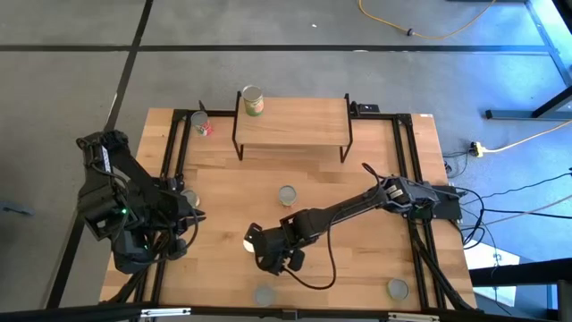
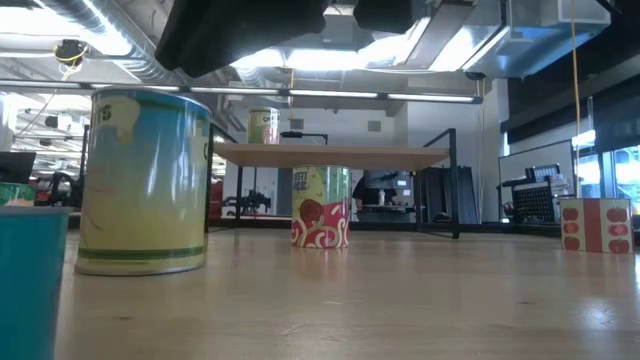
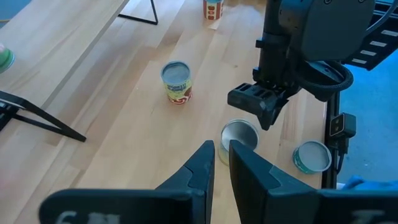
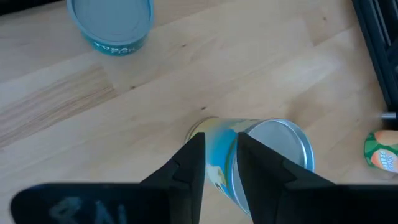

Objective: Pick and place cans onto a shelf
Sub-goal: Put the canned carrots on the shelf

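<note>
High view: right hand (image 1: pixel 253 243), seemingly spread, over a cylindrical silver-topped can (image 4: pixel 261 162).

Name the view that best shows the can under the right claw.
The low view: the can stands large and upright, its teal and yellow label plain. The right wrist view shows its top and side behind the right claw. The left wrist view shows its top and part of its side. In the high view the arm hides nearly all of it.
</note>
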`<state>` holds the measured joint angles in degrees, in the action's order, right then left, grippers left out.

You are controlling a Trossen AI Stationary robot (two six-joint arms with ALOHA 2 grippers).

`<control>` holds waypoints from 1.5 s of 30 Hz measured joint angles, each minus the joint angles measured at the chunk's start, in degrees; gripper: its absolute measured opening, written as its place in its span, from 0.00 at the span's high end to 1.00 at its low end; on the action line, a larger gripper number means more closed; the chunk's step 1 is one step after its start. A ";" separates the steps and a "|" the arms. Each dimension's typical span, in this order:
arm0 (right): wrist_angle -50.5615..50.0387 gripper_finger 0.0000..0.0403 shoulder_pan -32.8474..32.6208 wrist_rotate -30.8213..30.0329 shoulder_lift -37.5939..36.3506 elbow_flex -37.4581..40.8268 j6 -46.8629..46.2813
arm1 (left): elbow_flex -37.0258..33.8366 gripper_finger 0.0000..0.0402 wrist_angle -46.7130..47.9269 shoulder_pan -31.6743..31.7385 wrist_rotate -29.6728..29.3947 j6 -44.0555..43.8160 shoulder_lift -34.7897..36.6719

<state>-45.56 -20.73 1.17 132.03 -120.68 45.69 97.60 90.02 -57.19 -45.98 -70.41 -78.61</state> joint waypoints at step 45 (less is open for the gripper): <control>1.27 0.77 3.06 3.65 2.49 -0.15 -3.19 | 0.02 0.90 -0.02 0.02 0.02 -0.02 0.00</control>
<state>-44.29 -17.67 4.82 134.51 -120.83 42.50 97.62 90.00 -57.17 -45.95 -70.43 -78.61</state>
